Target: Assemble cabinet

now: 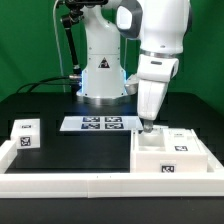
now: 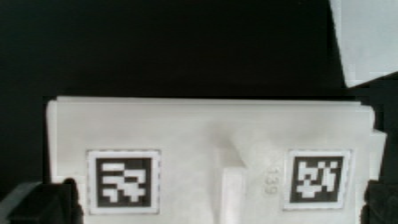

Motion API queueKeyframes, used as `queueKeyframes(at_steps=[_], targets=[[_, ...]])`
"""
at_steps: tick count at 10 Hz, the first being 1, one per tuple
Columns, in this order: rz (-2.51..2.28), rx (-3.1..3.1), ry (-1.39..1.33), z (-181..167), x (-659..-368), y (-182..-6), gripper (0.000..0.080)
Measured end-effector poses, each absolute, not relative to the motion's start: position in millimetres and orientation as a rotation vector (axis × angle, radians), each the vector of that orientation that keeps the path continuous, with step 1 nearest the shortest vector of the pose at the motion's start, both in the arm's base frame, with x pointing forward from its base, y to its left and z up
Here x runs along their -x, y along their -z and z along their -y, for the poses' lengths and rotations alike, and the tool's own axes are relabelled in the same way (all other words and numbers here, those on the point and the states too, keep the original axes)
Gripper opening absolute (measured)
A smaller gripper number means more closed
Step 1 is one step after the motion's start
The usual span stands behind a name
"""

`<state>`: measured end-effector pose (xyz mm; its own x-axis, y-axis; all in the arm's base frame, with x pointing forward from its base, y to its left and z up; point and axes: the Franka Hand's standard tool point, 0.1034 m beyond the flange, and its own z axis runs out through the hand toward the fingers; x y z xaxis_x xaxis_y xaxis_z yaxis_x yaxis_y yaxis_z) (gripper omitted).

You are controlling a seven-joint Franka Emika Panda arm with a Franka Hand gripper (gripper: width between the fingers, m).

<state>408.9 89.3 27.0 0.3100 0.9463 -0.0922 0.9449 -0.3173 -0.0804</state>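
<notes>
Your cabinet (image 1: 172, 152) lies nearest, at 4 o'clock on the table, 2 tags (image 2: 121, 180) facing the wrist camera. At its 10 o'clock corner the gripper (image 1: 147, 127) hangs low. Press down this far off-centre and the box could tip or skid. The fingers are apart; any contact is hidden. Farther back lies the marker board (image 1: 100, 123).
</notes>
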Motion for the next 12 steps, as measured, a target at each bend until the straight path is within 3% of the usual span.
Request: queueKeyframes(at_steps=[3, 4, 5, 6, 8, 9, 10, 12], targets=[[1.821, 2.526, -0.214, -92.9, -402.3, -19.4, 0.0797], [1.82, 2.524, -0.218, -92.8, -401.3, -18.1, 0.07], [1.818, 2.521, -0.224, -92.7, -399.8, -16.2, 0.0553], [1.818, 2.519, -0.227, -92.8, -398.8, -15.2, 0.0553], [1.82, 2.517, -0.227, -92.8, -398.7, -15.2, 0.0203], [1.823, 2.515, -0.228, -92.0, -398.8, -15.1, 0.0203], [1.828, 2.512, -0.223, -90.7, -399.8, -15.6, 0.0068], [1.829, 2.519, -0.2, -90.6, -402.8, -17.0, 0.0068]])
